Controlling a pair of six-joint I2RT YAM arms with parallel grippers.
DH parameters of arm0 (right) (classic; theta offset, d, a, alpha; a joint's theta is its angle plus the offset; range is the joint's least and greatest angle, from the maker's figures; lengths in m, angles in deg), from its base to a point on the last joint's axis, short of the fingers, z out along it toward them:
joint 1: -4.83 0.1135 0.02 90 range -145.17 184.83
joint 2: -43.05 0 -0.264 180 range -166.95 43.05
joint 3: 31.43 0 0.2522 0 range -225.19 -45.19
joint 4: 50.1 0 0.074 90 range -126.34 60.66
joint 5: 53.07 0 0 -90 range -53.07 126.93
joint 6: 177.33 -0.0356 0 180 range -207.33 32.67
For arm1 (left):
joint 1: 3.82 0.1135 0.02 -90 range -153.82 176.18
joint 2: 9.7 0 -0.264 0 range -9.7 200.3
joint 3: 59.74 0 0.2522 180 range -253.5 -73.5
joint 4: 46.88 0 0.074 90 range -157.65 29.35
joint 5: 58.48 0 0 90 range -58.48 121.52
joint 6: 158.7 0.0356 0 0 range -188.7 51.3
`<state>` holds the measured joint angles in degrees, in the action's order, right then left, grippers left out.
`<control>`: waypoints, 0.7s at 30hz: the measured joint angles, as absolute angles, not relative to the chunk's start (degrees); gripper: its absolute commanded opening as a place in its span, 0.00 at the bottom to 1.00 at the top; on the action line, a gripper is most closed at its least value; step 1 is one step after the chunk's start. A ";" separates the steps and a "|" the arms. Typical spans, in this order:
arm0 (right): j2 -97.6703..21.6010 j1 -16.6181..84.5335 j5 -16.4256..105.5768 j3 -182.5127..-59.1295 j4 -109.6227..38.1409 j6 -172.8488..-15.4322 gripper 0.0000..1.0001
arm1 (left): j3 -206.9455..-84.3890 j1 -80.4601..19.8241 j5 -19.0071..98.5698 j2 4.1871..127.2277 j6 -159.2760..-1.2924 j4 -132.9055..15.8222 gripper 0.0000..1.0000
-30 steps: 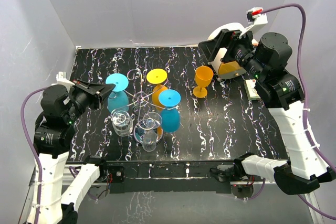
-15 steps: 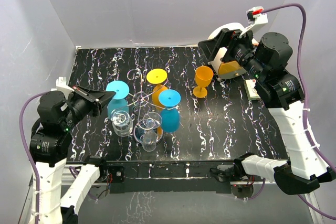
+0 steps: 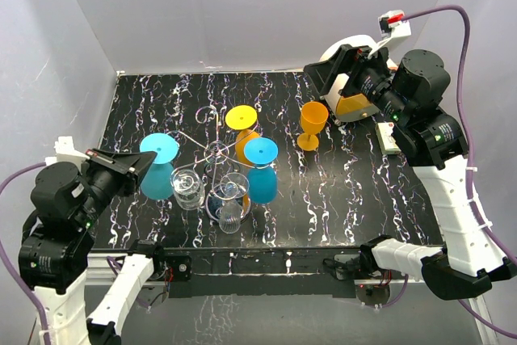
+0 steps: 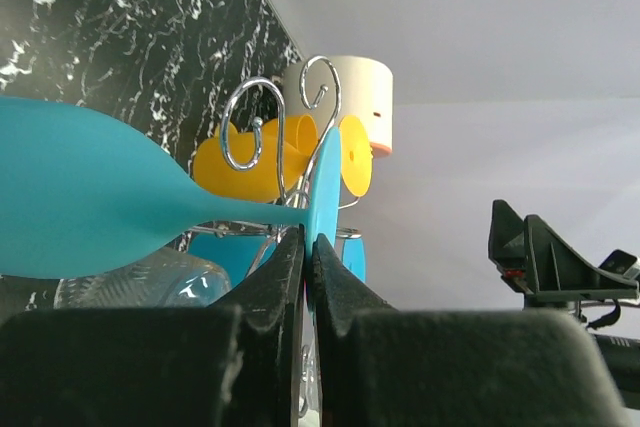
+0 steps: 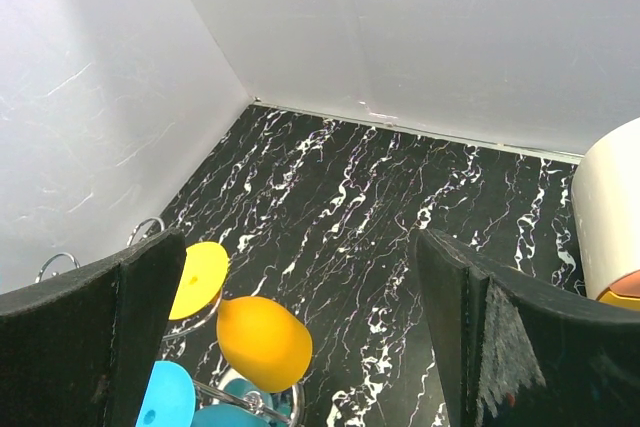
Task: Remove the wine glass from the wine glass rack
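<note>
Holding: the left tool [image 4: 308, 243] is clamped on the thin stem of the blue wine glass [image 4: 95, 202], right beside its round foot, with the two fingers nearly touching.
Glass position: in the air above the tabletop [image 3: 363, 191], foot up and bowl hanging down at a tilt. It sits to the left of the wine glass rack [image 3: 216, 151], near the tip of one curled arm.
Contact with rack: the overhead view shows the foot still touching the end of the wire in the picture. The wrist view puts a scroll right behind the stem, so I cannot be sure it is fully clear.
Right tool [image 3: 338, 77]: jaws wide apart and holding nothing, raised at the far right by a white cylinder [image 3: 355, 44], well apart from the rack.
Rack load: a yellow glass [image 3: 241, 117] and a second blue glass [image 3: 260, 151] hang on it, with clear glasses [image 3: 187, 187] at its near side.
Elsewhere: an orange glass [image 3: 313, 123] stands upright on the tabletop to the right of the rack.
Step in hand: drawing the glass away from its arm, which I judge to be close to finished.
Next move calls for: a steady pull leftward until the foot is plainly past the wire, with a firm grip on the stem. The bowl hangs near a clear glass and must not knock it. The glass can then go down on bare tabletop.
</note>
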<state>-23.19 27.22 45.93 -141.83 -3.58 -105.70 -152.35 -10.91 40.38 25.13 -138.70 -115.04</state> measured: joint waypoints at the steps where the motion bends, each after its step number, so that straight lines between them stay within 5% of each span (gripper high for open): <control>1: -23.19 27.25 45.97 -141.83 -3.58 -105.70 0.98 | -153.18 -10.91 39.44 25.13 -138.66 -116.00 0.00; 12: -24.20 28.12 47.44 -142.66 -3.63 -105.85 0.98 | -169.48 -14.10 27.82 27.53 -135.82 -118.12 0.00; 21: -26.12 28.40 51.24 -144.60 -5.46 -109.65 0.98 | -179.21 -16.64 29.59 34.27 -132.82 -99.65 0.00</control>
<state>-26.12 28.40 51.24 -144.60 -5.46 -109.65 -179.21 -16.64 29.59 34.27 -132.82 -99.65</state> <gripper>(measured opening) 0.983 0.021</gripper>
